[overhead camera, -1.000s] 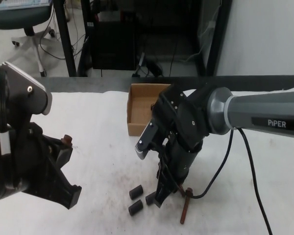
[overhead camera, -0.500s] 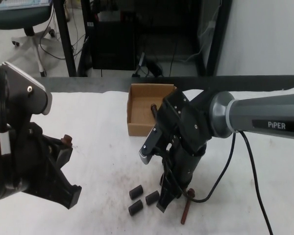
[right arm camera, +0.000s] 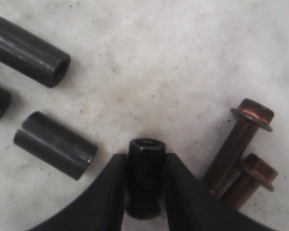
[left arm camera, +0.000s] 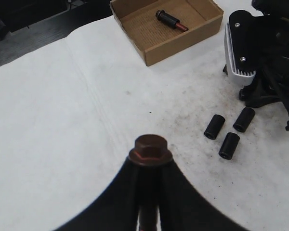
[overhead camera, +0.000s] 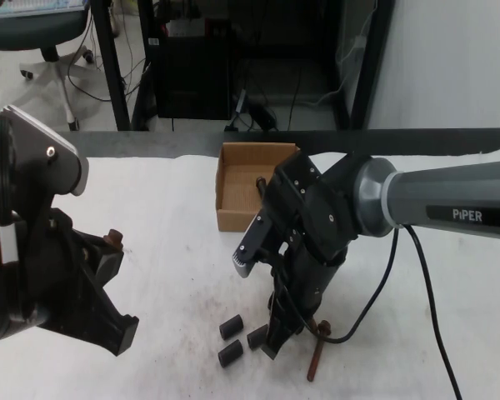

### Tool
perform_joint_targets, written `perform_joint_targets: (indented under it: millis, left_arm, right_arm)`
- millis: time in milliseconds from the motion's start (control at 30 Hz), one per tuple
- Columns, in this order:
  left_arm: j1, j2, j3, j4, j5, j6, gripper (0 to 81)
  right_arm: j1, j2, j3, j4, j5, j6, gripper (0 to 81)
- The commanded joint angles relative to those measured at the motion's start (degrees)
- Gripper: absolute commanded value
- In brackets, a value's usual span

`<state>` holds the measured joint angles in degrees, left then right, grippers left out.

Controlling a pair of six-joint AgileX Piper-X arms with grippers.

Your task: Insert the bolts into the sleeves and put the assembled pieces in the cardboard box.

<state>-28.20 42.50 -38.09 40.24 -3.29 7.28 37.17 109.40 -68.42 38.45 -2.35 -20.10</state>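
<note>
High view: right fingers (overhead camera: pixel 272 340), gripping a sleeve (right arm camera: pixel 144 185), edged left.

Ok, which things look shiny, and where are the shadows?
Right wrist view: bolt heads glint; loose sleeves shade the cloth under them. Left wrist view: the left gripper is a black shape under its bolt. High view: the right arm's silver plate catches light.

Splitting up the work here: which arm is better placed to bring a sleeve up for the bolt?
Right. The right tool grips a sleeve low at the bench, beside the loose sleeves and spare bolts; the left tool is occupied, holding a bolt, apart from them.
</note>
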Motion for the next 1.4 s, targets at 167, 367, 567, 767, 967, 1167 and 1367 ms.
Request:
perform_joint_targets:
  millis: [167,367,567,767,967,1167,1367]
  left_arm:
    - [0.1,-0.7,-0.1,-0.6,-0.6,0.0,0.0]
    - [0.1,-0.7,-0.1,-0.6,-0.6,0.0,0.0]
    - [0.1,-0.7,-0.1,-2.9,-0.6,-0.3,0.0]
    - [0.1,-1.6,-0.1,-18.5,-0.6,-2.0,0.0]
    - [0.2,0.5,-0.1,-35.5,14.7,-6.6,0.0]
    - [0.2,6.8,-0.1,-45.6,37.5,-17.2,0.0]
    - [0.8,10.4,-0.1,-61.7,43.1,-26.1,0.0]
  right_arm:
    - [0.3,1.0,0.2,-1.2,-1.1,-0.6,19.5]
    - [0.3,1.0,0.2,0.3,-0.8,-1.2,0.6]
    - [0.2,-2.5,-2.2,3.4,-1.4,6.1,0.6]
    - [-1.0,-14.8,-2.7,2.8,-0.4,10.5,0.6]
    - [-5.2,-26.1,0.2,-1.3,-19.7,20.1,0.6]
    - [-6.4,-35.8,10.5,-20.1,-41.7,26.1,0.6]
    - [-6.4,-43.3,21.7,-31.9,-43.6,26.1,0.6]
